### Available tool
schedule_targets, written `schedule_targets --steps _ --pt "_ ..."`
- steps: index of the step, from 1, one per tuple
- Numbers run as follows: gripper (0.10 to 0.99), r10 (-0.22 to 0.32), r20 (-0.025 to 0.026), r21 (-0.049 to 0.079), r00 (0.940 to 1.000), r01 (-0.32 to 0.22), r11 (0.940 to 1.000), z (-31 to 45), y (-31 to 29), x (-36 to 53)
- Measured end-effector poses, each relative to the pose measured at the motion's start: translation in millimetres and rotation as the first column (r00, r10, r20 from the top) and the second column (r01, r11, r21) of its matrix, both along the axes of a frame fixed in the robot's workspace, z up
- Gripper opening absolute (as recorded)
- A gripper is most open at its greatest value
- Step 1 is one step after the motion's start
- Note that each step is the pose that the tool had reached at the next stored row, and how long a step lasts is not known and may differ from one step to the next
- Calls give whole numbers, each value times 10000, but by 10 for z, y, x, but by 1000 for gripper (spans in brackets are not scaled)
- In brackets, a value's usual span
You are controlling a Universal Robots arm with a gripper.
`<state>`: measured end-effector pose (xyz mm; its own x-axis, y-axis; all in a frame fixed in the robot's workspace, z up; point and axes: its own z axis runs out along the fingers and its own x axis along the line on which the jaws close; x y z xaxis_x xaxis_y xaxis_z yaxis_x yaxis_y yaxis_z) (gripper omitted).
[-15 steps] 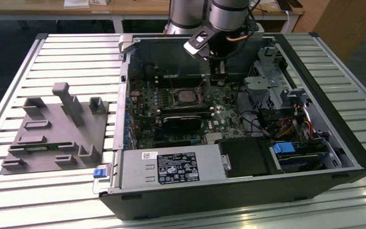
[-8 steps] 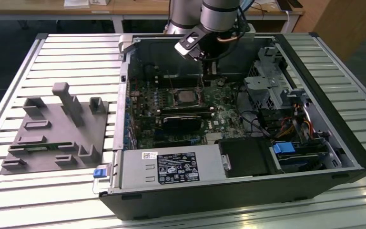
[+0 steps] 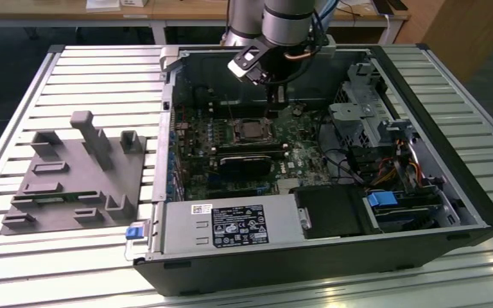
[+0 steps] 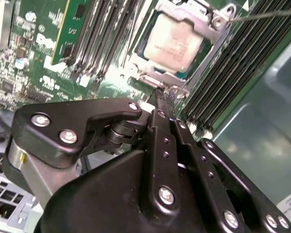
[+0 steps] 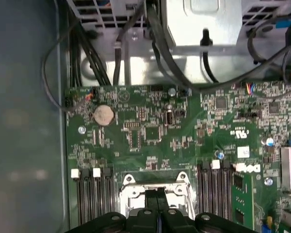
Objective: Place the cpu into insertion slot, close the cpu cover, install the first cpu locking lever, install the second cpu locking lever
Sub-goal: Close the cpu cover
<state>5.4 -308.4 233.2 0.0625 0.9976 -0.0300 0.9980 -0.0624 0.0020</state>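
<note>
The cpu [image 4: 172, 41], a flat silver-grey square, lies in the insertion slot [image 4: 153, 80] on the green board. The cpu cover [image 4: 211, 46], a silvery frame with a square window, lies down over it. A thin locking lever [image 4: 266, 14] runs off from one corner of the cover. My gripper [image 4: 163, 94] is shut, its black fingertips pressed together at the socket's edge just beside the cover. In the exterior view the gripper [image 3: 271, 109] hangs inside the open computer case, right behind the insertion slot [image 3: 251, 130]. In the first wrist view the fingers [image 5: 155, 196] overlap the cover [image 5: 131, 191].
Long black memory slots [image 4: 111, 34] flank the socket on both sides. A black block [image 3: 244, 165] sits in front of the socket, with a power supply [image 3: 229, 226] and drive cage [image 3: 375, 122] nearby. A grey fixture plate [image 3: 75, 173] lies on the slatted table at the exterior view's left.
</note>
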Motion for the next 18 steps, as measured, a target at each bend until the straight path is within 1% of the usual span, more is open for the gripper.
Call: schedule_targets --steps 3,6,8,12,18 --pt "106 0 0 1 10000 0 10000 -48 -1 -62" --pt "106 1 1 2 10000 -1 10000 -90 -2 -156" --pt "106 0 0 -1 10000 0 10000 -97 -2 -213" --pt "106 0 1 2 10000 0 10000 -116 -1 -298" --pt "106 123 0 1 9999 -123 9999 -195 -2 -427"
